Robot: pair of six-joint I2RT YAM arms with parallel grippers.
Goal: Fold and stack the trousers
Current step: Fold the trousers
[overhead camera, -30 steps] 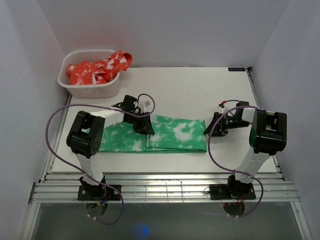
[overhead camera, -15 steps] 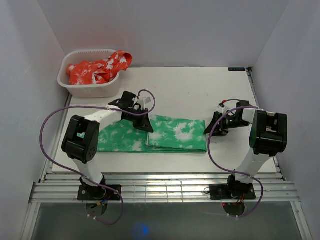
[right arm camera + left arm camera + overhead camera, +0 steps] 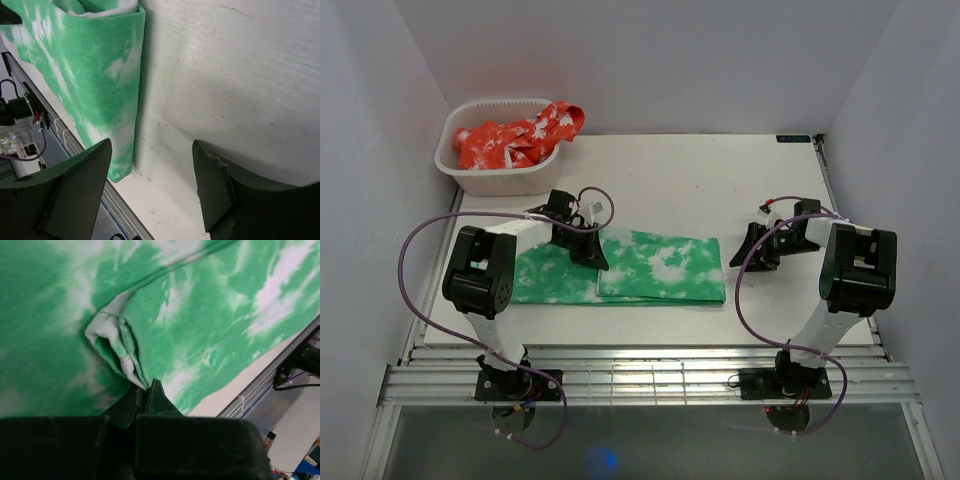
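Layout: the bright green, white-blotched fabric trousers (image 3: pixel 650 270) lie folded, long axis along the white table's (image 3: pixel 720 180) near edge; my left gripper (image 3: pixel 145 392) is clenched on their upper fold at mid-length, while my right gripper (image 3: pixel 152 165) gapes empty just off their right end.

Open tabletop (image 3: pixel 720 180) stretches across the far and right side, from the white basket (image 3: pixel 505 183) in the far-left corner to the right wall (image 3: pixel 910 120). The green trousers (image 3: pixel 660 270) span the near middle — the left gripper (image 3: pixel 588 256) is clamped on their fold, and the right gripper (image 3: pixel 752 250), jaws apart, sits just off their right end. Only a thin strip of table runs along the near edge.
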